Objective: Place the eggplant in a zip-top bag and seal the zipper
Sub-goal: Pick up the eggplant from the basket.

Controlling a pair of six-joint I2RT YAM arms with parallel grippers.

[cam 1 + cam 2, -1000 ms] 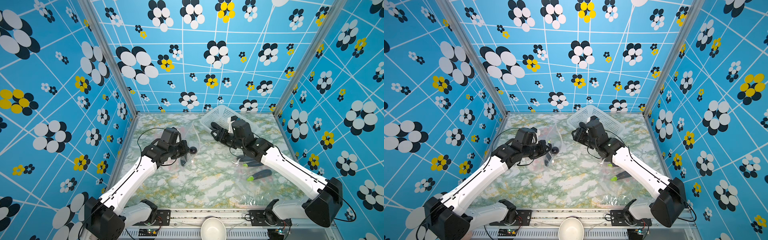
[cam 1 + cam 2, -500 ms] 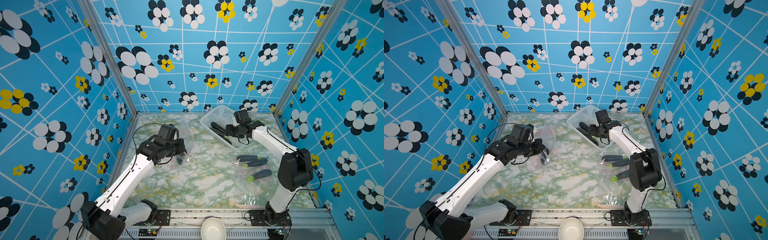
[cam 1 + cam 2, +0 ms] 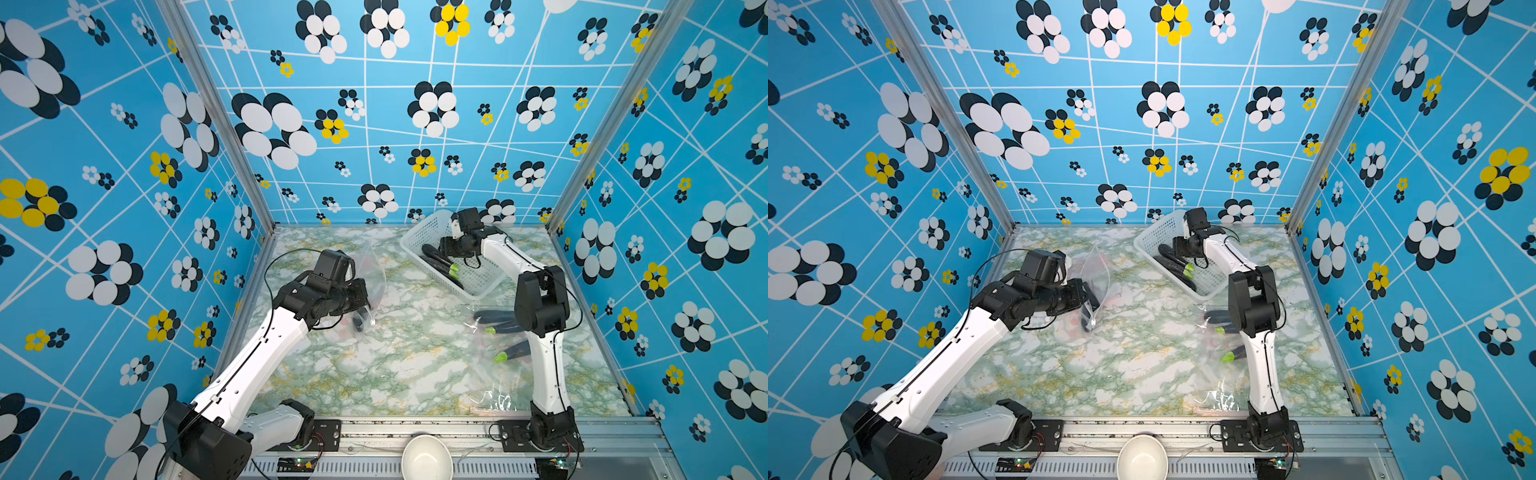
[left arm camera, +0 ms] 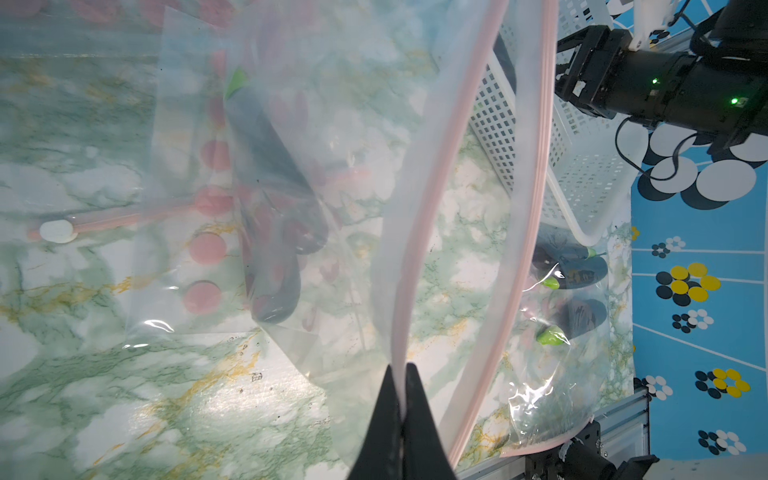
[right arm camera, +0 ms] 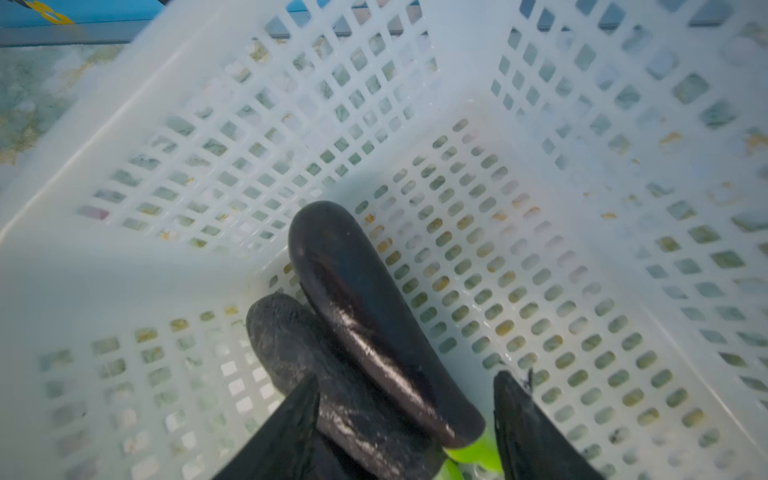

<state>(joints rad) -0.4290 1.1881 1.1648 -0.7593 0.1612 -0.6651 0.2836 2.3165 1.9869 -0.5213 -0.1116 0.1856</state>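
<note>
Two grippers engaged
Left gripper point(image 4: 401, 376) pinches zip-top bag point(image 4: 419, 232) rim; right gripper point(image 5: 405, 380) gapes astride eggplant point(image 5: 353, 291) in basket point(image 3: 424, 232), right of centre.

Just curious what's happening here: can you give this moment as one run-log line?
left gripper: shut on zip-top bag rim | right gripper: open, straddling eggplant in basket | stage: eggplant not yet grasped

left arm point(image 3: 266, 353), right arm point(image 3: 546, 374): white links, black joints | cables point(image 3: 265, 276): thin black | left end effector point(image 4: 401, 370): black tapered
</note>
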